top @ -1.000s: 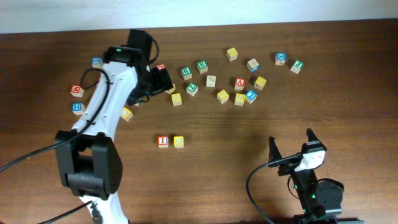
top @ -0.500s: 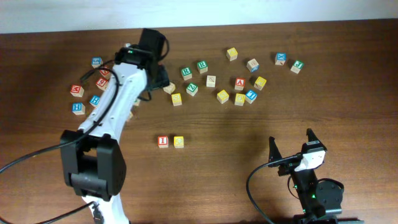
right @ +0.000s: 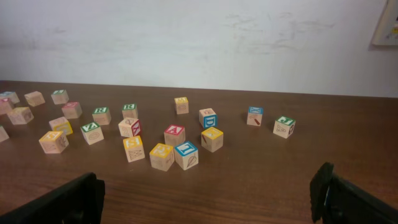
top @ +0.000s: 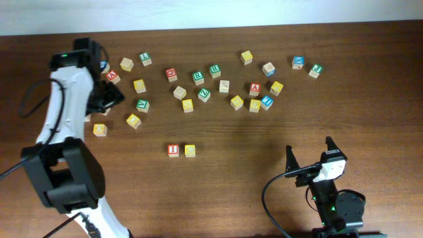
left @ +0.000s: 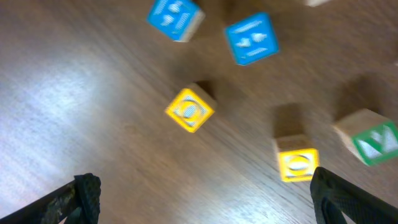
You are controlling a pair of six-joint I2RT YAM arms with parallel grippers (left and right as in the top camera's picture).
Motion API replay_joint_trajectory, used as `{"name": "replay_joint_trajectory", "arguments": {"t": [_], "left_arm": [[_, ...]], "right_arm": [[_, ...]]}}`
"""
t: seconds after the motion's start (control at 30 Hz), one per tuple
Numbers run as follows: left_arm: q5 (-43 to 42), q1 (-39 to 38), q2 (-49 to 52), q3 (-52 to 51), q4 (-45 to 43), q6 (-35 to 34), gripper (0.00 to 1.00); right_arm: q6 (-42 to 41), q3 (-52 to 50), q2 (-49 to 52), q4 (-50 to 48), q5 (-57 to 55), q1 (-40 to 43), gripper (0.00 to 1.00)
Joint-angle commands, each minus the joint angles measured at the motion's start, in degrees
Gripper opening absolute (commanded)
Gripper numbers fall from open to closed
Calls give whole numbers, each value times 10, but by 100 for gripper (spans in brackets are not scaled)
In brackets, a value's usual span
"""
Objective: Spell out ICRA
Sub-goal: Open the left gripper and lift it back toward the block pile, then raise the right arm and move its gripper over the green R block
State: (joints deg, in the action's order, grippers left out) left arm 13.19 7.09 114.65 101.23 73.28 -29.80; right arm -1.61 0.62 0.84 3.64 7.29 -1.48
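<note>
The red I cube [top: 173,150] and the yellow C cube [top: 190,151] sit side by side at the table's front middle. A green R cube [top: 198,77] lies in the scattered group at the back, also in the right wrist view [right: 101,115]. The red A cube [top: 255,88] lies further right [right: 175,134]. My left gripper [top: 109,98] is open and empty at the far left, above loose cubes [left: 208,205]. My right gripper [top: 309,158] is open and empty at the front right [right: 208,199].
A second green letter cube [top: 215,69] sits right of the R. Several other yellow, blue, green and red cubes are scattered across the back. Under the left gripper are two yellow cubes [left: 189,111] [left: 298,165] and two blue ones [left: 252,38].
My left arm has swung from the back middle to the far left, and several cubes at the back left now show. The right arm has not moved.
</note>
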Motion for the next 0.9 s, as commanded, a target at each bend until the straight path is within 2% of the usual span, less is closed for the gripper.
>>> {"name": "replay_joint_trajectory", "arguments": {"t": [0.0,0.23,0.27,0.37,0.4,0.5,0.53,0.6,0.77,0.87], "left_arm": [[-44,37,-10,-2,14,3,99],[-50,38,-10,-2,46,3,99],[-50,38,-10,-2,46,3,99],[-50,38,-10,-2,46,3,99],[-51,38,-10,-2,46,3,99],[-50,38,-10,-2,46,3,99],[-50,38,-10,-2,46,3,99],[-51,38,-10,-2,46,3,99],[-50,38,-10,-2,46,3,99],[-50,38,-10,-2,46,3,99]], "right_arm": [[-6,-3,-4,4,-4,0,98],[-7,-3,-4,-1,10,-1,98],[-31,-3,-4,-5,69,-1,98],[-247,-3,-4,-74,389,0,98],[-293,-3,-4,-101,390,0,98],[-359,-3,-4,-181,388,-1,98],[-398,-3,-4,-244,388,-1,98],[-443,-3,-4,-303,389,-1,98],[-445,0,-4,-438,353,0,98],[-433,30,-4,-445,338,0,98]]}}
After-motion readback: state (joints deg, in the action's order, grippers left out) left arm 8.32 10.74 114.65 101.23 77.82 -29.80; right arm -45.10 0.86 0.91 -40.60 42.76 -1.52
